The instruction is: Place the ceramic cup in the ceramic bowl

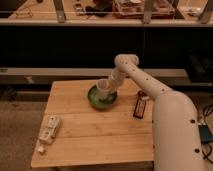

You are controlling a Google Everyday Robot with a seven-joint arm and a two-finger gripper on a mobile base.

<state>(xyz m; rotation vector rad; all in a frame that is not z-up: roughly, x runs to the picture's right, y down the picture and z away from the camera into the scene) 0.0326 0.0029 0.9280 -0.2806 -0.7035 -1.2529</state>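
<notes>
The ceramic cup (103, 89) stood upright inside the ceramic bowl (95, 100), toward its far right side, so the placing looked all but finished. The pincer (113, 82) reached down from the far right and sat against the cup's rim; whether it was clenched on the cup or released I could not tell. The bowl sat far-centre on the wooden surface (90, 135). A dark packet (140, 106) lay to the right, a white packet (49, 129) near left.
</notes>
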